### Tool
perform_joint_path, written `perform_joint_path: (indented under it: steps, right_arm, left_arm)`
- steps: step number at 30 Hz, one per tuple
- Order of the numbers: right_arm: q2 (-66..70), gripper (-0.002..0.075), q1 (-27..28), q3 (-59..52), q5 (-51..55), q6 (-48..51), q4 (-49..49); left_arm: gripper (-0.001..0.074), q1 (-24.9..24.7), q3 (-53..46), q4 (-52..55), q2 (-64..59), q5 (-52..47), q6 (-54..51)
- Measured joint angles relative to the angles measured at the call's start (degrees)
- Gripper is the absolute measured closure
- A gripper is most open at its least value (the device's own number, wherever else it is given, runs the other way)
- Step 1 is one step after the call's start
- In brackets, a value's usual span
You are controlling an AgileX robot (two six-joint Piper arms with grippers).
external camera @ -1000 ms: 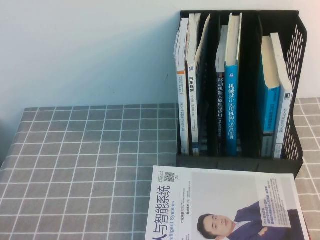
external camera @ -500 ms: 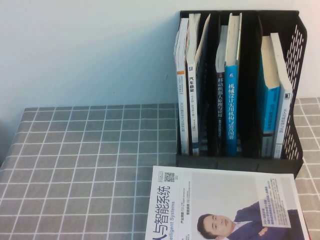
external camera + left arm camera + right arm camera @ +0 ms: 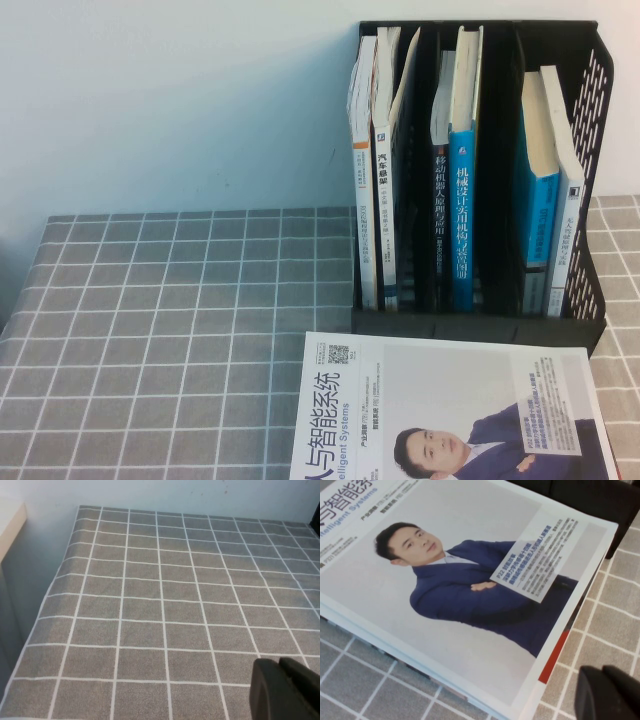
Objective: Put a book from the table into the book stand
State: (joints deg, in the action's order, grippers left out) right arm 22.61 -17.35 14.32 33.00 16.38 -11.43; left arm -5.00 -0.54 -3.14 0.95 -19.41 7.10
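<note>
The black book stand (image 3: pixel 592 110) stands at the back right of the table (image 3: pixel 150 300). A thick book with a blue spine and white characters (image 3: pixel 463 220) stands upright in its middle compartment, beside a thinner dark-spined book (image 3: pixel 441 220); its cover is hidden. Neither gripper shows in the high view. My left gripper (image 3: pixel 280 664) is shut and empty, low over bare cloth (image 3: pixel 150 605) on the left side. My right gripper (image 3: pixel 604 671) is shut and empty, over the cloth just off the corner of the white magazine (image 3: pixel 445 580).
The white magazine (image 3: pixel 440 400) with a suited man's portrait lies flat in front of the stand, with edges of other flat items showing under it. Other books fill the stand's left (image 3: pixel 375 180) and right (image 3: pixel 550 190) compartments. A wall is behind.
</note>
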Motion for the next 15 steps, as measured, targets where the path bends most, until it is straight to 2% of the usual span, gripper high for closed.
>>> perform_joint_path:
  steps: [8, 11, 15]
  right_arm:
    - [-0.12, 0.0729, 0.00, -0.14, -0.40, 0.00, 0.18]
    - [-1.86, 0.0729, 0.00, -1.86, -6.13, -0.44, 3.95]
    - [-7.86, 0.0729, 1.86, -7.40, -20.74, -2.47, 8.24]
  left_arm:
    - [0.0736, 0.00, 0.00, 0.00, 0.00, 0.00, 0.00]
    - [0.0737, 0.00, 0.00, -0.04, 0.00, 0.00, 0.00]
    - [0.0736, 0.00, 0.00, -0.04, 0.00, 0.00, 0.00]
